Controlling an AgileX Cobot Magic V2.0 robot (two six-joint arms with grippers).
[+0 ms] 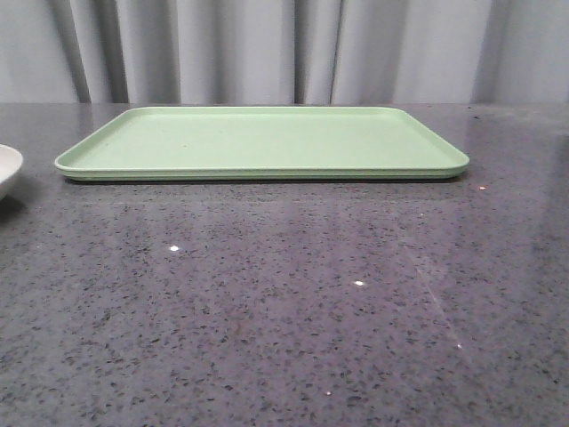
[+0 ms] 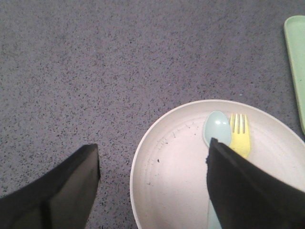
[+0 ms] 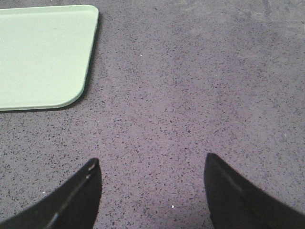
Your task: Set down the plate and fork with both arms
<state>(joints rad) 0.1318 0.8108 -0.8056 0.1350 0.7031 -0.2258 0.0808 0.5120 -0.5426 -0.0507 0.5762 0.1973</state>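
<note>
Left gripper [image 2: 152, 183] spread wide above the cream plate's [image 2: 167, 186] rim, empty, yellow fork [image 2: 240, 133] beside pale blue spoon [image 2: 217, 128] in the plate, right gripper [image 3: 152, 191] wide apart, empty, over speckled grey table [image 3: 190, 95], green tray [image 1: 262, 142] bare.

Fork [image 2: 240, 136] & spoon [image 2: 217, 128] side by side in plate [image 2: 162, 167], left of tray [image 1: 262, 142].

cream speckled plate [image 2: 164, 176] is sitting upright on the surface, only its rim showing at the front view's left edge; small yellow fork [image 2: 239, 134] is lying flat inside it, tines toward the rim.
</note>
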